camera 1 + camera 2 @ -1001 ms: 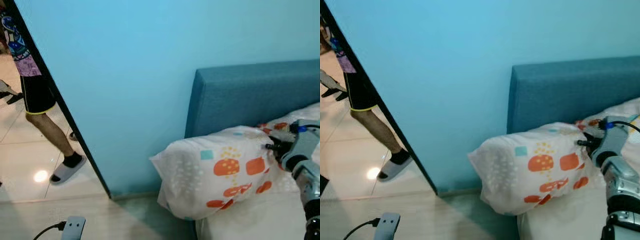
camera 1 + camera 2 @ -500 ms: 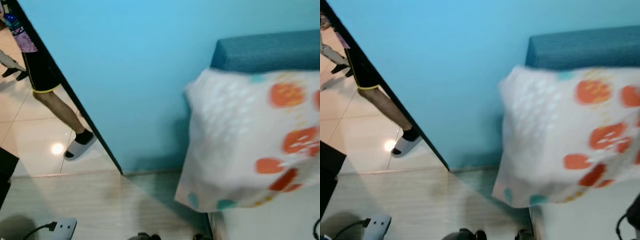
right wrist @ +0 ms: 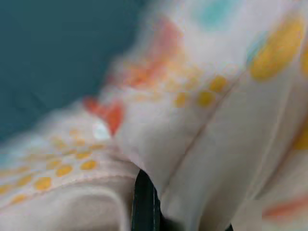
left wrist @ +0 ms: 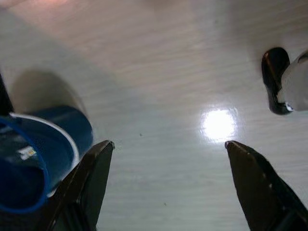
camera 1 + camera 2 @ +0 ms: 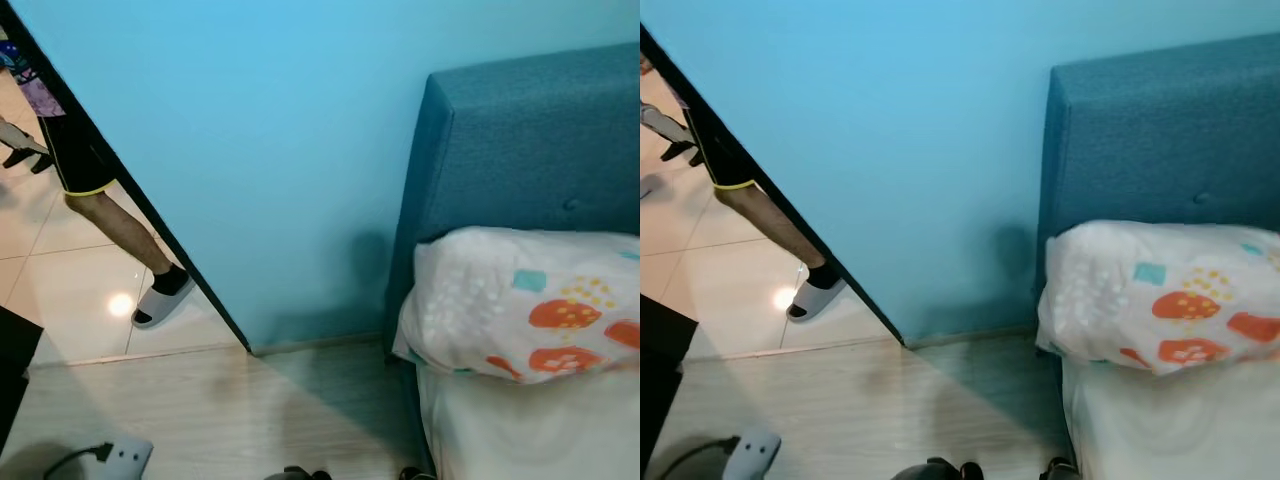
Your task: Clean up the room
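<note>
Far off on the left, a person's leg (image 5: 110, 225) in dark shorts and a grey slipper (image 5: 160, 297) stands on glossy tiles beyond the doorway. Near the left edge, a pale part of my left arm shows above the pale wood floor (image 5: 230, 410). The left gripper (image 4: 168, 149) hangs low over that floor, its fingers (image 4: 94, 168) spread wide with nothing between them, a blue cylinder-shaped object (image 4: 38, 154) just beside one of them. A light blue wall (image 5: 260, 150) fills the middle. To the right, the patterned pillow (image 5: 520, 305) rests on the white mattress (image 5: 520, 430), against the teal headboard (image 5: 530, 140). The right gripper (image 3: 146, 207) is pressed into the pillow's fabric; one dark finger shows among the folds, and I cannot tell whether it is pinching the cloth.
</note>
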Controlling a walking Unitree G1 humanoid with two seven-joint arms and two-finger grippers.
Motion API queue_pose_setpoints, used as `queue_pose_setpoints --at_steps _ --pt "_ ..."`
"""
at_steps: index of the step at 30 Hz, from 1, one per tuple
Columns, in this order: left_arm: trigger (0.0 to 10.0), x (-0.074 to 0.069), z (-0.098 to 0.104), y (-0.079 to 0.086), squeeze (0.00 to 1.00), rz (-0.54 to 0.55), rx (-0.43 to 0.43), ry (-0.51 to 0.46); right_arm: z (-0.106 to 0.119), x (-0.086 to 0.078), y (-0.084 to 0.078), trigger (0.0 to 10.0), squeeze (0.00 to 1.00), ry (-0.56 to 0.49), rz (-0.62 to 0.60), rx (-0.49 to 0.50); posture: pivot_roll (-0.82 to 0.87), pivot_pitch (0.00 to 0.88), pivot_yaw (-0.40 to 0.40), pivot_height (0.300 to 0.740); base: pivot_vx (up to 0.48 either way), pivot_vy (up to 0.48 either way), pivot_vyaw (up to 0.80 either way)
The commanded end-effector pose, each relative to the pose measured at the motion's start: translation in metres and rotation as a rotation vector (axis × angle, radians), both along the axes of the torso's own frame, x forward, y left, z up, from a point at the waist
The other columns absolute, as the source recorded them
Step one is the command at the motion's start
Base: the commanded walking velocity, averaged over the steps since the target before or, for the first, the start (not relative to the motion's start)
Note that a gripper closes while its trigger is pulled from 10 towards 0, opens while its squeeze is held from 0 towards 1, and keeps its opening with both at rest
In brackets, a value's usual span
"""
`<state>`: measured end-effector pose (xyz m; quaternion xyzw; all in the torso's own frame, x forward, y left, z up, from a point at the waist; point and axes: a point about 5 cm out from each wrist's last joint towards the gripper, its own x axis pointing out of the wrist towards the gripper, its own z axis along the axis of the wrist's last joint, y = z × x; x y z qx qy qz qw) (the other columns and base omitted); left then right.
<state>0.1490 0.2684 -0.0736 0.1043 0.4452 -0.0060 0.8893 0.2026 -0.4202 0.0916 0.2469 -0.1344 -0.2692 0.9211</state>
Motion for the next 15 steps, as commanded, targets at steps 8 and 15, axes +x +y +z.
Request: queue_pose_setpoints --at_steps 8,15 --pt "10.0 -0.009 -0.005 -0.002 0.00 -0.007 -0.005 0.044 -0.055 -0.031 0.003 10.0 0.00 0.557 -0.134 0.028 0.11 0.247 0.126 0.740 0.000 0.000 0.00" --pt "10.0 -0.005 -0.006 -0.008 0.00 -0.003 -0.024 0.040 -0.022 -0.043 -0.035 10.0 0.00 0.788 -0.336 -0.096 0.10 0.226 0.108 0.740 0.000 0.000 0.00"
